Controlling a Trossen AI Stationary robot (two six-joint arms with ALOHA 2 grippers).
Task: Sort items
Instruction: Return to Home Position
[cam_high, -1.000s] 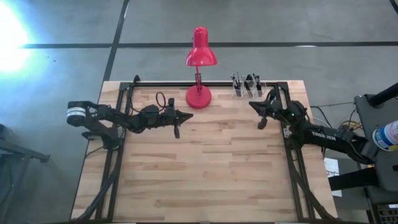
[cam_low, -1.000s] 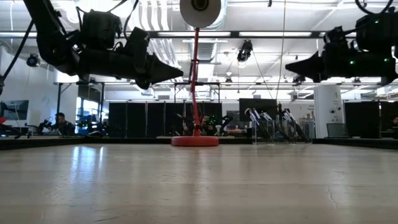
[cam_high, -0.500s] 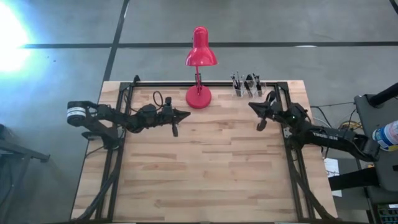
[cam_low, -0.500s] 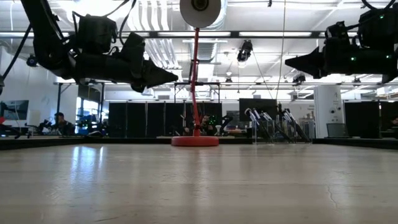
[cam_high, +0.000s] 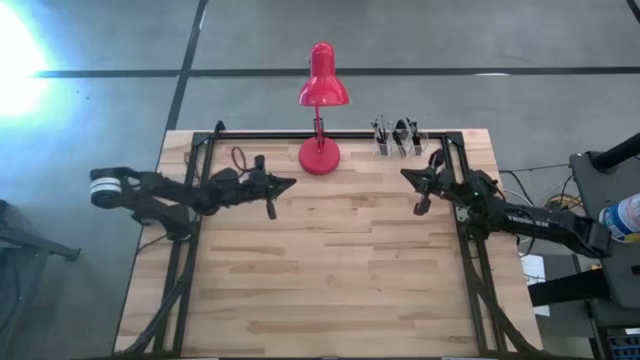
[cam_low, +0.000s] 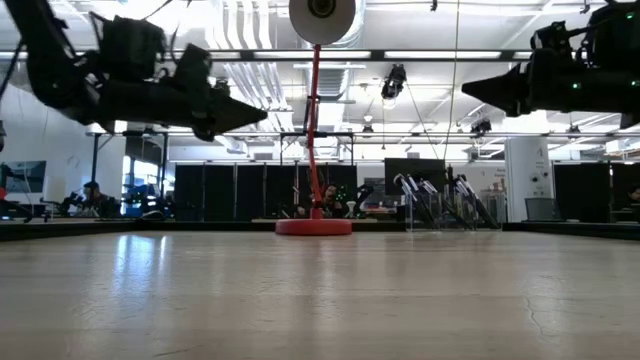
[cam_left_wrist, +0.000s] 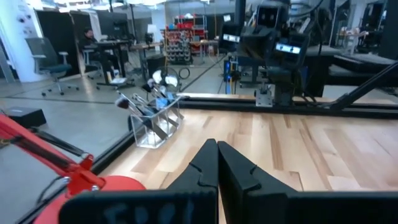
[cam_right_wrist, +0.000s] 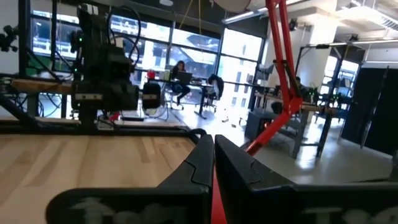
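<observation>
Table (cam_high: 330, 270) holds lamp (cam_high: 320, 156), organizer (cam_left_wrist: 160, 126) with brushes (cam_high: 399, 131); left tool (cam_high: 291, 183), right tool (cam_high: 405, 173) pressed together.

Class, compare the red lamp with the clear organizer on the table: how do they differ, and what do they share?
The lamp is red, opaque and tall; the organizer is see-through and low. The lamp holds nothing; the organizer holds brushes. The lamp stands centrally; the organizer sits nearer the right gripper. Both stand at the far edge of the table.

Left claw (cam_high: 288, 183) is held level, fingers (cam_left_wrist: 202, 167) pressed together, tip aimed inward. Right claw (cam_high: 405, 174) is held opposite, tip aimed back at it, fingers (cam_right_wrist: 199, 165) likewise closed; the two are seen well apart.
</observation>
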